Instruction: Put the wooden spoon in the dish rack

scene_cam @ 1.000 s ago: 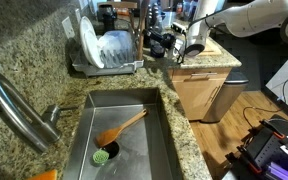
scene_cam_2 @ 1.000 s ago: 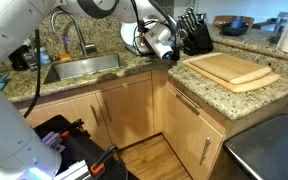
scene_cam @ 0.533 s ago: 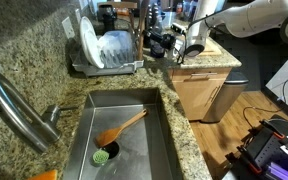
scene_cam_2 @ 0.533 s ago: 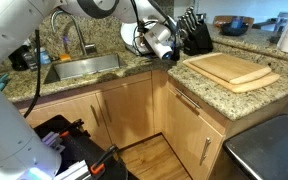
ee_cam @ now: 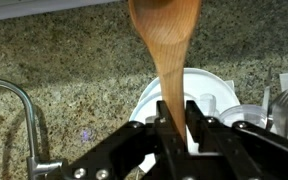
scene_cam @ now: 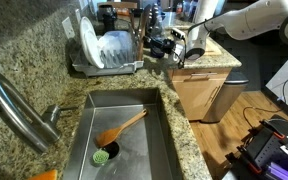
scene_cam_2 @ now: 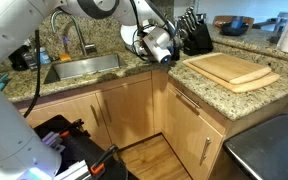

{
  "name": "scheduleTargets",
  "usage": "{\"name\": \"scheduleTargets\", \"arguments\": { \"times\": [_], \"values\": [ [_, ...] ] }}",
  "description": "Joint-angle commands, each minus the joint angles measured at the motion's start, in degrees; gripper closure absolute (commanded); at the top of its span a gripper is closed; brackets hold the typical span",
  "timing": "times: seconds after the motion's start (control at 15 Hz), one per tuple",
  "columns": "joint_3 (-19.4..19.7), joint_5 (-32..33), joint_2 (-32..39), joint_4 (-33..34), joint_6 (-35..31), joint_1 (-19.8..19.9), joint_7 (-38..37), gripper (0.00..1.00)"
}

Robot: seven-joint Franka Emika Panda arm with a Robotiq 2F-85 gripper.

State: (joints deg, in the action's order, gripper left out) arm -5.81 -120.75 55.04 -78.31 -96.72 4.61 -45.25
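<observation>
Since the gripper (ee_cam: 181,118) clamps the wooden spoon (ee_cam: 167,45) low on its handle, with the broad bowl standing far out beyond the jaws, the likeliest fault is a pivot or slide of the handle within the grip. That would leave the spoon pointing off line as it meets the wires. Further out, the white plates (ee_cam: 206,88) stacked in the dish rack (scene_cam: 109,68) lie directly behind the spoon in the wrist view. A straight advance could drive the bowl against them, knocking a plate or stalling the spoon short of a free slot. A release made before the spoon rests between wires would probably drop it onto the granite counter (scene_cam: 199,62) or off its edge. Tool: jaws pressed together on the spoon's handle, one on either side, nothing else touched; both exterior views place the gripper near the rack's end. Farthest from the tool, a second wooden spoon (scene_cam: 121,127) lies in the sink (scene_cam: 149,140) near a green brush (scene_cam: 104,153), and may cause doubt as to which item is meant.
</observation>
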Motion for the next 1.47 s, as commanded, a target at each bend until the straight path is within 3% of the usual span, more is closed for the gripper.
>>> {"name": "scheduleTargets", "arguments": {
  "times": [0.0, 0.87, 0.93, 1.0, 1.4],
  "values": [
    [-0.7, 0.3, 0.2, 0.1, -0.1, 0.5, 0.4, 0.77],
    [-0.7, 0.3, 0.2, 0.1, -0.1, 0.5, 0.4, 0.77],
    [-0.7, 0.3, 0.2, 0.1, -0.1, 0.5, 0.4, 0.52],
    [0.3, 1.1, -1.9, 5.4, -2.8, 1.4, -6.2, 0.51],
    [1.3, 2.2, -1.7, 21.8, -8.4, 3.1, -20.7, 0.10]
  ]
}}
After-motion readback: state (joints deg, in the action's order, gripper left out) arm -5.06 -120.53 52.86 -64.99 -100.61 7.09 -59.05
